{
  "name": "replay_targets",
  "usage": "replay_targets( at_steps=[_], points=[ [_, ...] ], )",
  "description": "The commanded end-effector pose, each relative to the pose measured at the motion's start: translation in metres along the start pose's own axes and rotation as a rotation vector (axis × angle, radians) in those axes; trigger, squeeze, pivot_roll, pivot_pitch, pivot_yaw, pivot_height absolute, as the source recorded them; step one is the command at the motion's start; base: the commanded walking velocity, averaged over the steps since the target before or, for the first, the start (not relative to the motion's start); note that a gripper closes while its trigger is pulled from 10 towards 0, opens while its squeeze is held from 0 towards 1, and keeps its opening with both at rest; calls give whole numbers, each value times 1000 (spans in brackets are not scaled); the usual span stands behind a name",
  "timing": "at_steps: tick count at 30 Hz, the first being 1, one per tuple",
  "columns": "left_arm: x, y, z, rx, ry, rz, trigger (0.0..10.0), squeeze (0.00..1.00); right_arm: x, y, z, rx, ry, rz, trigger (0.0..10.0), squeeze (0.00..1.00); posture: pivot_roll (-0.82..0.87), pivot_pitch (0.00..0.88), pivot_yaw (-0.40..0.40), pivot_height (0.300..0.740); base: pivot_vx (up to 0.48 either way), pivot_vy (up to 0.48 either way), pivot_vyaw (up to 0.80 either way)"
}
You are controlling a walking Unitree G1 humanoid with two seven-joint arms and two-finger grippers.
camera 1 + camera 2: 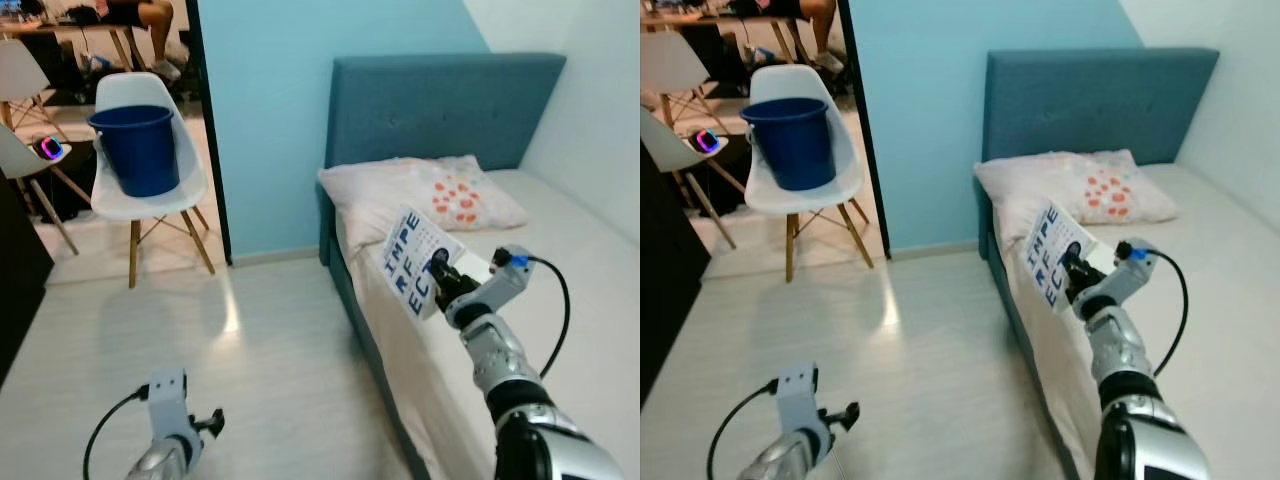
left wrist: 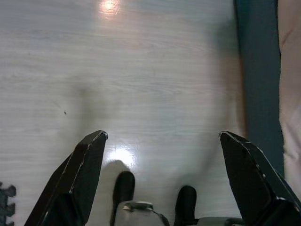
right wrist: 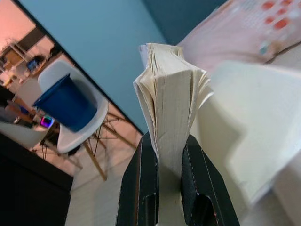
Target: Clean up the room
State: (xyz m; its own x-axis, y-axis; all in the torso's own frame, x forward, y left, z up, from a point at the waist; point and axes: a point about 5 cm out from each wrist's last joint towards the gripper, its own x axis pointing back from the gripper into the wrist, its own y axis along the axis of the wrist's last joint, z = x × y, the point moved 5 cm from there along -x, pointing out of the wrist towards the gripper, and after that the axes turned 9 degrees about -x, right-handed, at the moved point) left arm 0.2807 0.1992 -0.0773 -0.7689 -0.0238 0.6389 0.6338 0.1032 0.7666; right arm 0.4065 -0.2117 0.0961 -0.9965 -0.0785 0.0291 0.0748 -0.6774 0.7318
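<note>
The right gripper [image 3: 168,162] clamps a book [image 1: 418,260] above the bed [image 1: 560,300]; left gripper [image 2: 162,155] gapes; at ten o'clock, a blue bucket [image 1: 137,148], contents unseen, tops a chair [image 1: 150,195].

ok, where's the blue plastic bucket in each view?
Left eye: blue plastic bucket upper left, on white chair.
Right eye: upper left, same chair.
Left wrist: not in it.
Right wrist: beside the held book, bucket on chair.
Shared landmark: white chair.

right gripper [image 1: 438,272] raised, fingers clamped; left gripper [image 2: 162,141] low, spread.
</note>
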Motion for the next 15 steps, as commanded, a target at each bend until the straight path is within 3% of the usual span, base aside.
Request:
replay_targets(
  at_steps=[1, 15],
  points=[
    [1, -3, 2, -8, 3, 10, 10000, 0, -2, 10, 4, -7, 18, -29, 10000, 0, 55, 0, -52, 740, 360, 0, 0],
    [1, -4, 4, -15, 5, 14, 10000, 0, -3, 13, 9, -22, 45, -37, 10000, 0, 55, 0, -50, 740, 362, 0, -800]
  ],
)
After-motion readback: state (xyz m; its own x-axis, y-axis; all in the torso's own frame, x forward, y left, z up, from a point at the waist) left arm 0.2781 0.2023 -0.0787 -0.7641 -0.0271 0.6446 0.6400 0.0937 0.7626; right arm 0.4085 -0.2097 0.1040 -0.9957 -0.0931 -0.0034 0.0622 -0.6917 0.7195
